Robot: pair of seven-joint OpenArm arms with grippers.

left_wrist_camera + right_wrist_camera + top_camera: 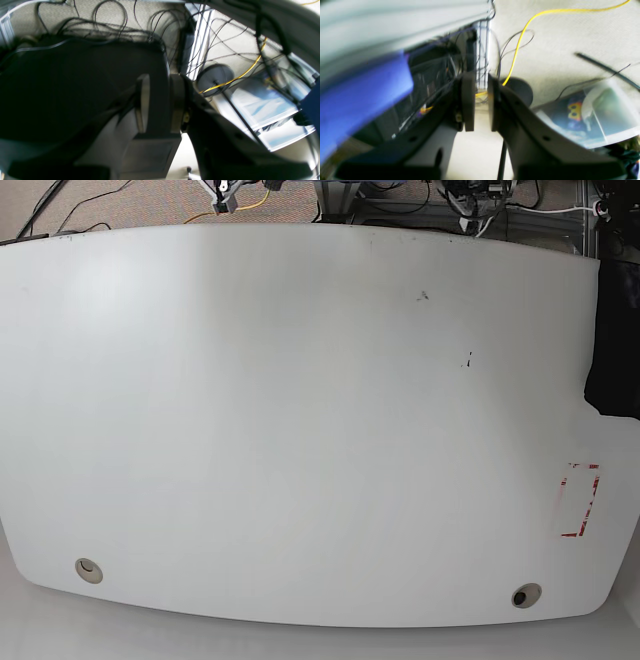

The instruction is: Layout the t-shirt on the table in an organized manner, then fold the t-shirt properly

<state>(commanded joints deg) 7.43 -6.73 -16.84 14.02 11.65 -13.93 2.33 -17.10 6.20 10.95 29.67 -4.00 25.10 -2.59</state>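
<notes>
From the base view I see the table (300,420) as a broad, smooth white slab with rounded corners, two small round holes near its front edge, one at the left (88,570) and one at the right (525,595), and a red tape rectangle (578,500) close to the right rim. The t-shirt (612,340) shows there only as a dark, soft mass at the far right edge of the picture, overlapping the table's edge; neither arm appears in that view. Through the left wrist camera the left claw (160,102) is clamped on the t-shirt (62,92): a band of matte black cloth fills the gap between its two flat grey pads, and the rest spreads leftward in a wide dark sheet with limp folds. Beyond it lies pale speckled floor strewn with thin black cables (112,27) and one yellow cable (247,71). Through the right wrist camera the right claw (480,102) has its dark, flat-faced fingers slightly apart with nothing between them, only floor showing through the slot. That picture is blurred; I make out a blue shape (362,100) at left, the yellow cable (520,42) curling over the floor, and a clear plastic bin (600,115) at right.
</notes>
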